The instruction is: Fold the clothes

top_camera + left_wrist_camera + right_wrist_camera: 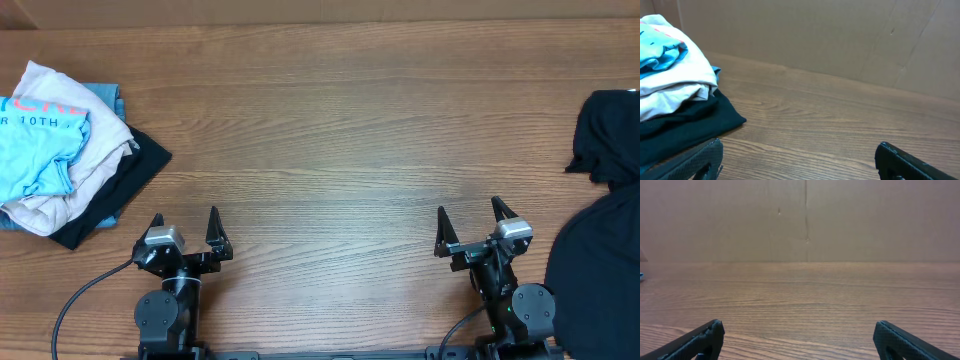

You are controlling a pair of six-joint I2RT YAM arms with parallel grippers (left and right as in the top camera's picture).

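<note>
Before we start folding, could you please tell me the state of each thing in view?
light blue T-shirt, crumpled, unfolded, on top of the left pile.
off-white garment, bunched under the T-shirt.
black garment, unfolded, low in that pile.
black clothing, loose at the right edge, partly out of view.
left tool, open, empty.
right tool, open, empty.

A pile of clothes point(62, 150) lies at the tabletop's point(340, 130) left edge, other garments point(612, 135) at its right edge; the left pincer point(185, 215) and right pincer point(469, 207) stand near, well apart
</note>
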